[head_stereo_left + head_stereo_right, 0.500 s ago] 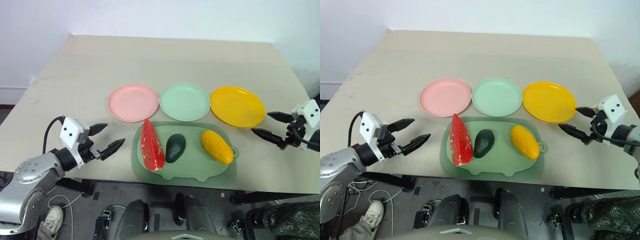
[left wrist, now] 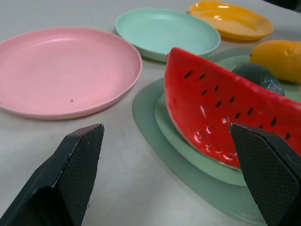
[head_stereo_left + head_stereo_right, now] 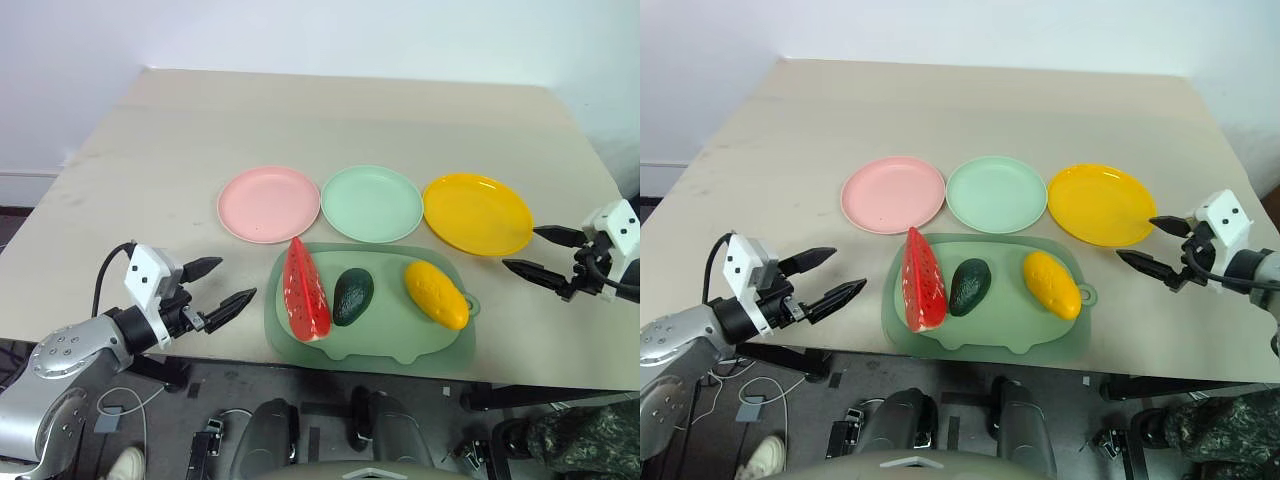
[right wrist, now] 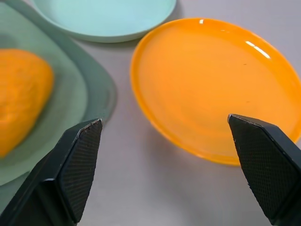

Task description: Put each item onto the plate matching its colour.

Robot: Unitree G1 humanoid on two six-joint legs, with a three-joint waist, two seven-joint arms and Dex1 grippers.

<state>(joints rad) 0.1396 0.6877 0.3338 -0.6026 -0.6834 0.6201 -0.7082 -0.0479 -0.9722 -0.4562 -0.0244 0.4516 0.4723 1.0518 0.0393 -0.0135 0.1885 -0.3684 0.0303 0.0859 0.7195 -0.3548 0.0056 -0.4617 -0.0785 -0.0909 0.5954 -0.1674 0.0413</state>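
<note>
While all three toy foods lie on the pale tray (image 3: 440, 345), the left gripper (image 3: 215, 289) hangs spread, empty, nearest the watermelon wedge (image 3: 305, 291) — lengthwise toward the pink plate (image 3: 268, 204). Its wrist view shows the wedge (image 2: 225, 120) just ahead — right gripper (image 3: 1152, 245) spread near the yellow fruit (image 3: 1051, 283).

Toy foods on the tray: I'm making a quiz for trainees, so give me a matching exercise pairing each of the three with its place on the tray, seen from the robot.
Things:
1. watermelon
2. avocado
3. yellow fruit

Places on the tray:
A. middle
B. right end, nearest the yellow plate
C. left end, nearest the pink plate

Pairs: 1-C, 2-A, 3-B
</note>
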